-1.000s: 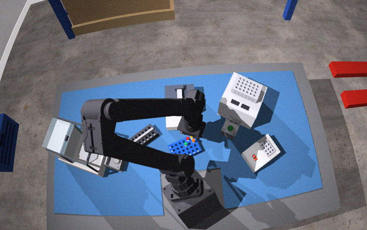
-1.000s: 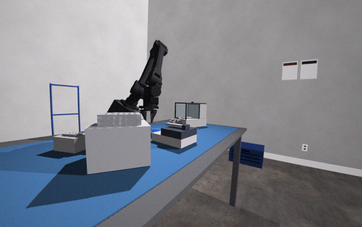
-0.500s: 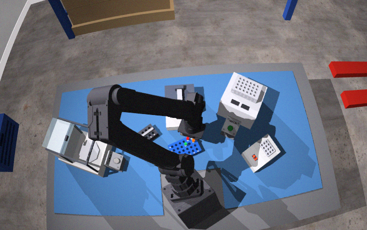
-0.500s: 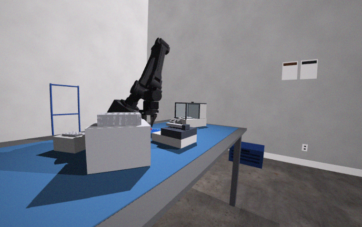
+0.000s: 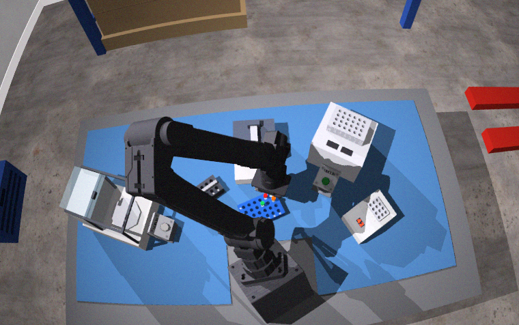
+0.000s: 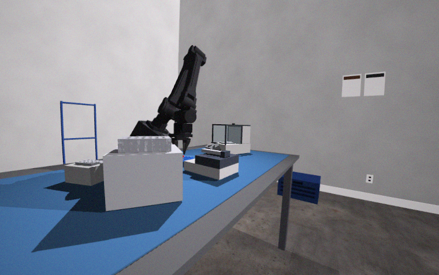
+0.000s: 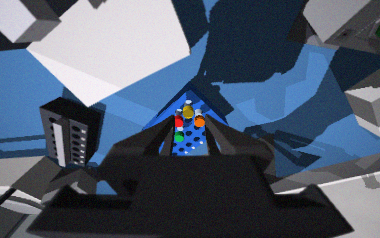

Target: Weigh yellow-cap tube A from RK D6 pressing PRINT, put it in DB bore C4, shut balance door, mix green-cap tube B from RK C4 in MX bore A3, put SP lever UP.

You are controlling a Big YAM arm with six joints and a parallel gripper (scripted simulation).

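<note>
the yellow-capped tube [image 7: 188, 111] stands racked (red and orange caps beside it).

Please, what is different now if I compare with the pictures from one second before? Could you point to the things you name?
The gripper [image 5: 271, 188] [image 6: 185, 152] [image 7: 189, 119] has come lower over the tube rack [image 5: 248, 209] [image 7: 184, 145], and now hides the yellow cap [image 7: 188, 112] from the top view. The elbow [image 5: 147, 128] [image 6: 195, 51] shifted away from the balance [image 5: 143, 243] [image 6: 241, 148]. Nothing was visibly gripped or let go. The rack and stations stayed put.
</note>
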